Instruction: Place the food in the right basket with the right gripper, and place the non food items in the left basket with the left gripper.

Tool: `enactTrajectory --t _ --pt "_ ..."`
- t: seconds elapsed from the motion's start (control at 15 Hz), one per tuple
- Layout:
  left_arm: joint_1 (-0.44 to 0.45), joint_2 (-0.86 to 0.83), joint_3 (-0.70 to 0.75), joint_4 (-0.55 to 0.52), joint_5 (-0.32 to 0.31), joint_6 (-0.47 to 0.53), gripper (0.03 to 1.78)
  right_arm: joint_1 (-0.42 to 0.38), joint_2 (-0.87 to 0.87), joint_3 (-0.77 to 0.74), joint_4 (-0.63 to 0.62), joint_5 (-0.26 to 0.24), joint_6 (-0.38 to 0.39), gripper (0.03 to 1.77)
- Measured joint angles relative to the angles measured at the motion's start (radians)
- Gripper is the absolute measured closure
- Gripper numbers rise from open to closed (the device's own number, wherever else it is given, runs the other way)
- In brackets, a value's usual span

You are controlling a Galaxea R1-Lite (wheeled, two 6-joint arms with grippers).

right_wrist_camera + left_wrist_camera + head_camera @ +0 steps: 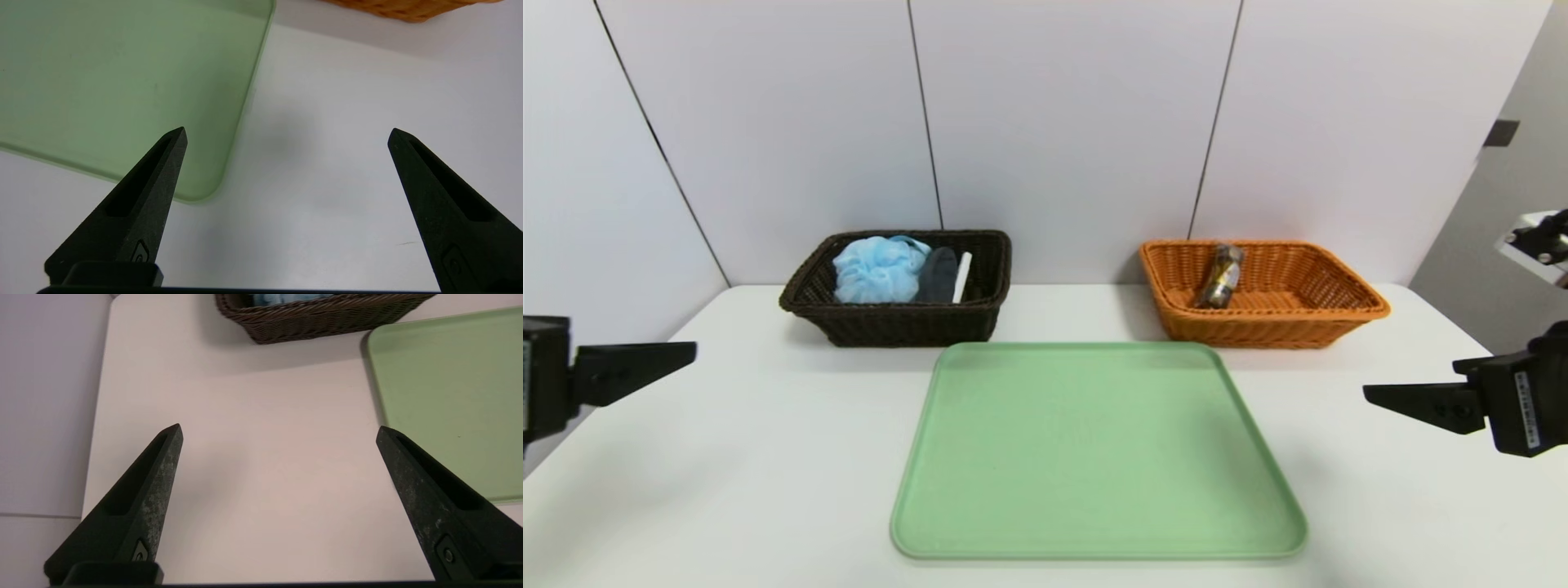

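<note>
The food, a shiny wrapped packet (1219, 276), leans inside my orange basket (1339, 314), behind the green tray's (1094, 449) right corner. A blue bath puff (878, 268), a dark grey piece (938, 274) and a white stick (963, 277) lie in the dark basket (890, 322), behind the tray's left corner. My left tool (278, 433) hovers over the counter (768, 457) left of the tray, spread wide and empty; my right tool (286, 134) hovers right of the tray, likewise wide

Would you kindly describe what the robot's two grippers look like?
Both are matte black. The left gripper has two long fingers tapering to points, grooved, scuffed grey, with a screw near each base. The right gripper matches, less worn, and carries a white label on its body.
</note>
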Motion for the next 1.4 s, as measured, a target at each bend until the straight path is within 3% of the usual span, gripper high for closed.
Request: enactTrajectory --t 0.27,0.6,0.87,1.07,1.2,1.4 --pt "0.134 -0.226 0.153 0.0 -0.003 0.008 0.13 -0.067 -0.19 0.138 -0.036 -0.063 -0.005 0.1" --pt "0.18 -0.562 0.408 0.009 0.004 0.008 0.12 -0.108 -0.512 0.35 -0.042 -0.153 -0.006 0.1" --pt "0.239 -0.755 0.514 0.068 -0.004 0.033 0.12 -0.135 -0.781 0.483 -0.056 -0.187 -0.005 0.1" --pt "0.251 -0.897 0.594 0.058 -0.059 0.102 0.12 -0.148 -0.863 0.566 -0.227 -0.183 -0.018 0.1" --pt "0.254 -0.953 0.671 -0.03 -0.089 0.143 0.12 -0.151 -0.883 0.648 -0.379 -0.207 -0.028 0.1" --pt "0.255 -0.983 0.769 -0.173 -0.097 0.163 0.12 -0.152 -0.894 0.709 -0.596 -0.352 -0.1 0.1"
